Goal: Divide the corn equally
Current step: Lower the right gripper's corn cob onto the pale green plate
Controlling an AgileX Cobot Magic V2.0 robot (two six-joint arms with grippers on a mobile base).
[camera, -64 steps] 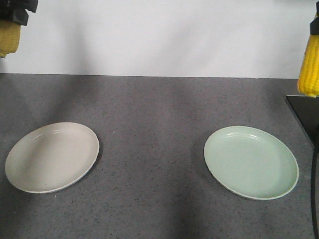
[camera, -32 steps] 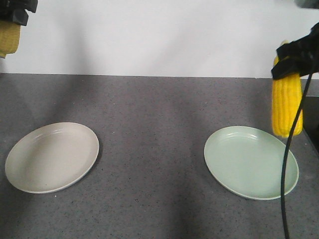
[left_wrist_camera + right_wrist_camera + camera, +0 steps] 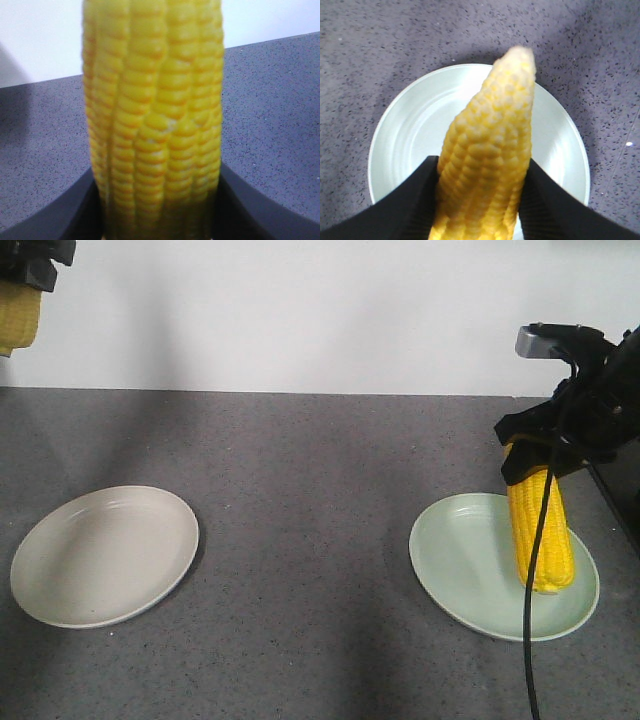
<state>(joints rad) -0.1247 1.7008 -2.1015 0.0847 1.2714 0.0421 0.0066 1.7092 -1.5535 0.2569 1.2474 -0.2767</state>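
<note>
Exterior front-facing view: right gripper (image 3: 535,462) clamps one corn cob (image 3: 540,530) near-vertical, tip down over the green plate (image 3: 460,560). Left gripper (image 3: 28,265) grips a second cob (image 3: 18,320), raised above the beige plate (image 3: 100,555).

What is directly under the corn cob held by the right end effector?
The green plate lies below the cob gripped by the right end effector, tip pointing down. The plate shows nothing else on it; the patch behind the cob is hidden, and contact cannot be judged.
</note>
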